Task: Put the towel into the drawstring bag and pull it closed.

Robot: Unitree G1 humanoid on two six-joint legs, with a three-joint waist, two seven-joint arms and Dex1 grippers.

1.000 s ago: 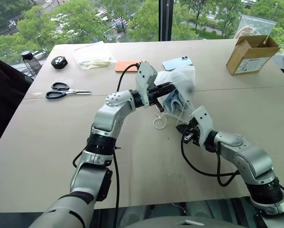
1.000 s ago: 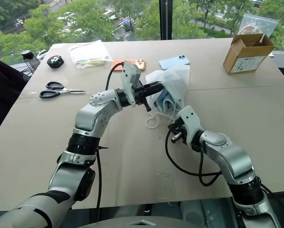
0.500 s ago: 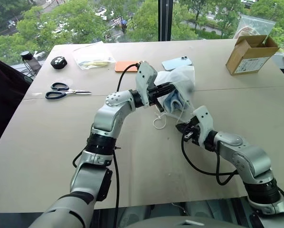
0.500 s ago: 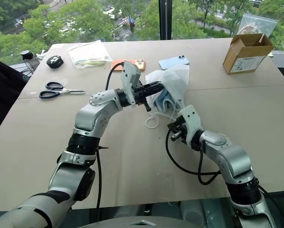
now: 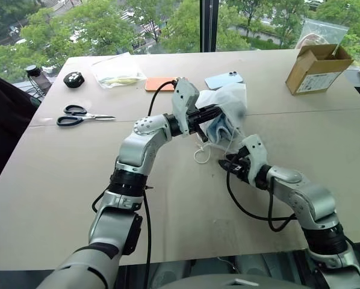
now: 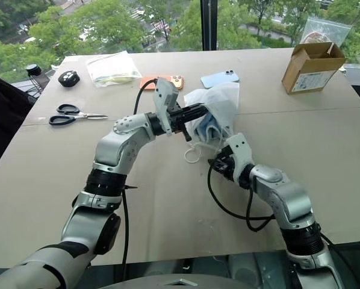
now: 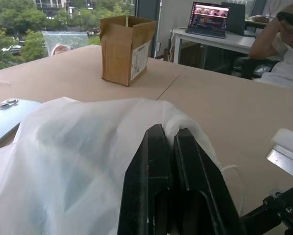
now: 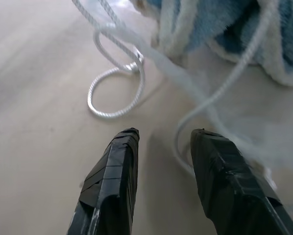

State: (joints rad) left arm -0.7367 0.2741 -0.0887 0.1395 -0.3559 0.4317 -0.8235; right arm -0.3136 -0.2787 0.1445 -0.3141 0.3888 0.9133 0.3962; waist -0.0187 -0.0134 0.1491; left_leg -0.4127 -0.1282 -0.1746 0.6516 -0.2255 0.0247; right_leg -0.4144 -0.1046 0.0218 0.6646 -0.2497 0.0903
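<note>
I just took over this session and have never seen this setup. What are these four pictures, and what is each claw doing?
Two head pictures look down over a humanoid's arms; two wrist pictures look along each claw. The left claw is shut on the white drawstring bag, holding it up with the blue towel showing at its mouth. The right claw is open, near the loose cord on the table, gripping nothing. Scissors, two phones, a zip bag and a cardboard box lie around.
</note>
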